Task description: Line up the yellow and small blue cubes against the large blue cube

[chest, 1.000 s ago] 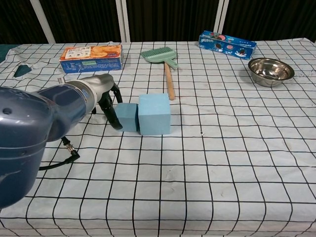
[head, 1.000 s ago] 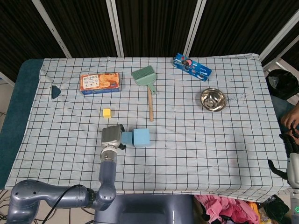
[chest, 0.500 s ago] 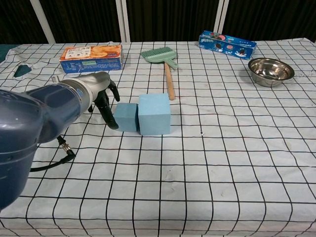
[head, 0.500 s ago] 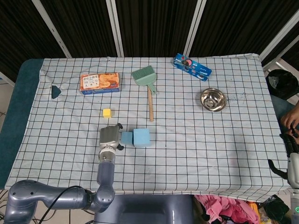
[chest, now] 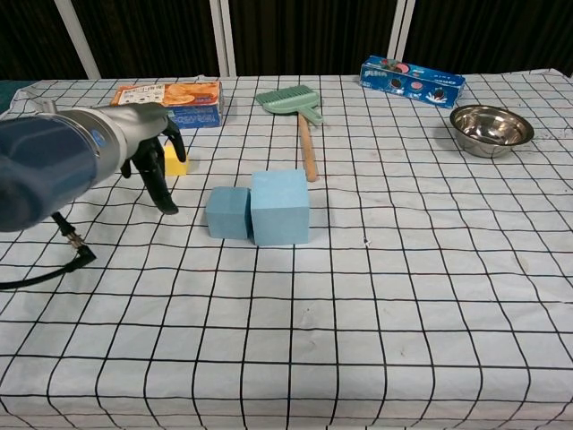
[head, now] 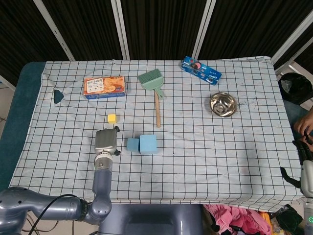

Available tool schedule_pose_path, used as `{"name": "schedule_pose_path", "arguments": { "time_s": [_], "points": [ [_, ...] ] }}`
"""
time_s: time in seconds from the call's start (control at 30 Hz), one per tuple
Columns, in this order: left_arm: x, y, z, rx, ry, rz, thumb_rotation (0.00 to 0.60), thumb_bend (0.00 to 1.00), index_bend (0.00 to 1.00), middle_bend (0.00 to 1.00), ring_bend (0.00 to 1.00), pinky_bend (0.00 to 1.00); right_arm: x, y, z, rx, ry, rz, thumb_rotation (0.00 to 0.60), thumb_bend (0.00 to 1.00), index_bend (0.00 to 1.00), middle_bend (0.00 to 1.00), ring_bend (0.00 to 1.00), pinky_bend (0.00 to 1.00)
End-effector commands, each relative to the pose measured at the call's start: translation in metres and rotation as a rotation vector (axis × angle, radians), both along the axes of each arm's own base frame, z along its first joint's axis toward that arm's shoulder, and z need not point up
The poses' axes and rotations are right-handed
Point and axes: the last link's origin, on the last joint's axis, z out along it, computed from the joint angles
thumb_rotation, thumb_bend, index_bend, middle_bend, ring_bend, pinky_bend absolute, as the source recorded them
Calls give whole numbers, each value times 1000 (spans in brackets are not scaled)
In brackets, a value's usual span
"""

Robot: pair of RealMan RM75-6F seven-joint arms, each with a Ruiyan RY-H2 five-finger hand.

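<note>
Broadly, the checked tablecloth (head: 205, 147) carried everything, and the left arm reached in from the near edge with its left hand (head: 106, 141) empty, the dark fingers (chest: 158, 184) hanging loosely apart and pointing down in the chest view. It hovered between the blue pair and the yellow cube (head: 112, 118), touching neither, which suggested the next reach was for the yellow one.

The large blue cube (head: 148, 143) sat near the middle of the cloth, and the small blue cube (head: 132, 144) stood flush against its left face, so that half of the line looked done. The yellow cube lay apart, farther back and to the left, just beyond the hand.

Of the right hand (head: 306, 169) only a sliver showed at the frame's right edge; whether its fingers were apart or closed could not be told.

Around them lay a cracker box (head: 103, 86), a green brush (head: 155, 93) with its wooden handle running toward the blue cubes, a blue cookie packet (head: 201, 70) and a steel bowl (head: 223, 104). None blocked the path from the yellow cube to the blue pair.
</note>
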Motion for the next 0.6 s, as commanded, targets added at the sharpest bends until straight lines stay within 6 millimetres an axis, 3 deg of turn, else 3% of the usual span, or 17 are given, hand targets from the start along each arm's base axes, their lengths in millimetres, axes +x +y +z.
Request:
{"name": "schedule_pose_path", "arguments": {
  "time_s": [0.03,0.3,0.47,0.6],
  "points": [
    [-7,3,26,23,44,11,600,126,268,488,233,299,1,0,-1,1,1,1,600,233,121,108,263,172],
    [-28,32,76,98,53,-104,600,126,264,418,179,250,1,0,-1,2,7,-4,600,233,121,108,263,172],
    [-36,56,89,116,-47,-137,600,126,264,380,160,214,1,0,-3,9,15,-5,600,234,121,108,263,172],
    [-42,77,94,112,-1,-172,600,115,220,303,107,162,1,-1,-3,9,22,-7,600,234,121,108,263,172]
  ]
}}
